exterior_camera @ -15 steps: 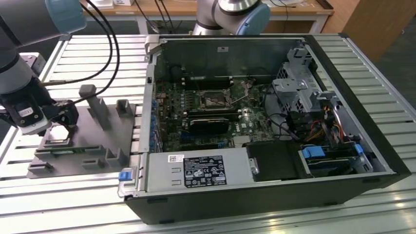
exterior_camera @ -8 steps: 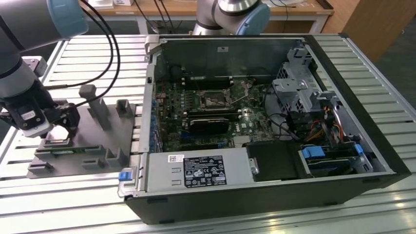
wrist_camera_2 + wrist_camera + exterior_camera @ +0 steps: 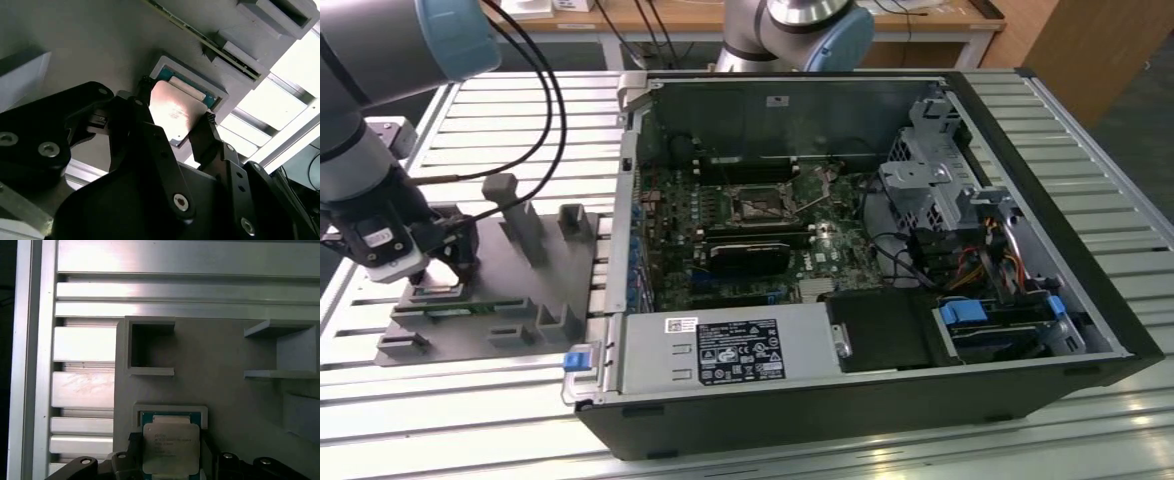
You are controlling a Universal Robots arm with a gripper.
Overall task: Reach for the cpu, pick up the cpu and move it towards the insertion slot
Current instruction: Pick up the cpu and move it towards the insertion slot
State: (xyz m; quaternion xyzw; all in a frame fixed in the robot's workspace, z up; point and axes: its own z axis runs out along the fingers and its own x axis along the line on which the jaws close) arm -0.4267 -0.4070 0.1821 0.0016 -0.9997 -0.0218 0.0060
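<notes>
Second wrist view: gripper [image 3: 175, 102] open around two opposite edges of cpu [image 3: 178, 114], at pocket [image 3: 167, 64] of tray [image 3: 100, 45]. Best kept level, raised straight, clear of pocket rim.

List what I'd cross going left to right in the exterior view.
Black gripper open around the silvery square cpu → upright grey plastic posts on the grey tray → dark square insertion slot in the green circuit board → silver metal drive cage.
</notes>
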